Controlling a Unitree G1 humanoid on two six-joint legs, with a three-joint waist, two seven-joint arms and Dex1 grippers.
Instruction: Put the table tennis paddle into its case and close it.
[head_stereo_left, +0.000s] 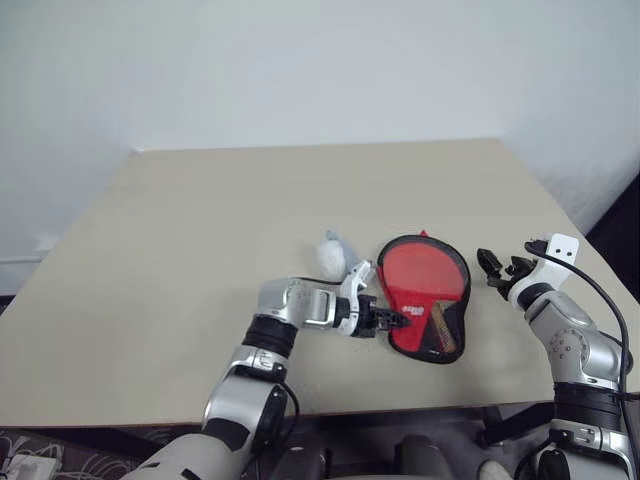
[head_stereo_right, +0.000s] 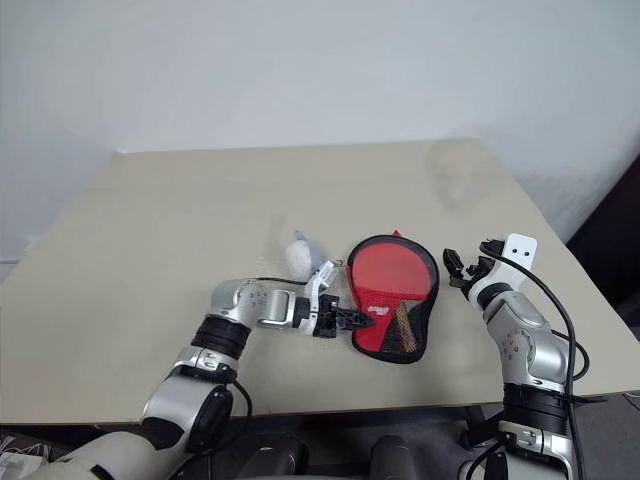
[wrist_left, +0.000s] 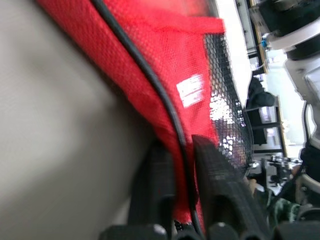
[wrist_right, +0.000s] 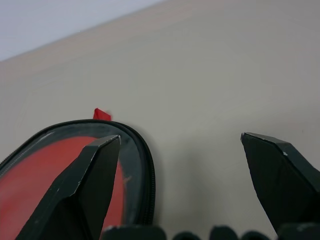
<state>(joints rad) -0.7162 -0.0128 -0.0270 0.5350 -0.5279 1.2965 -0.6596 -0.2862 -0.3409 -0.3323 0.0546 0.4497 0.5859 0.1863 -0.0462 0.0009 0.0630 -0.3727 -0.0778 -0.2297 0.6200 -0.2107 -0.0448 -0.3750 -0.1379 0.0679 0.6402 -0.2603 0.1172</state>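
One paddle (head_stereo_left: 420, 280) lay face up inside the closed case (head_stereo_left: 392, 322) near the front edge of the table (head_stereo_left: 200, 220), its red rubber face toward the far side and its short wooden handle (head_stereo_left: 442, 330) pointing back toward the robot. The case's black edging ringed the red face, and a mesh panel (wrist_left: 225, 115) covered the handle end. The left gripper (head_stereo_left: 392, 320) reached in from the left at the case's near left edge, beside the handle end, and its two black fingers (wrist_left: 220, 190) were pinched together on that edge, the black piping and red fabric caught between them in the left wrist view. The right gripper (head_stereo_left: 497, 268) hung just to the right of the case, apart from it, with its fingers (wrist_right: 85, 185) spread wide and nothing between them; in the right wrist view the case's rounded zipped rim sat behind one fingertip and bare table behind the other. A small whitish soft lump (head_stereo_left: 331, 256) rested on the table just left of the case's top, close above the left wrist.
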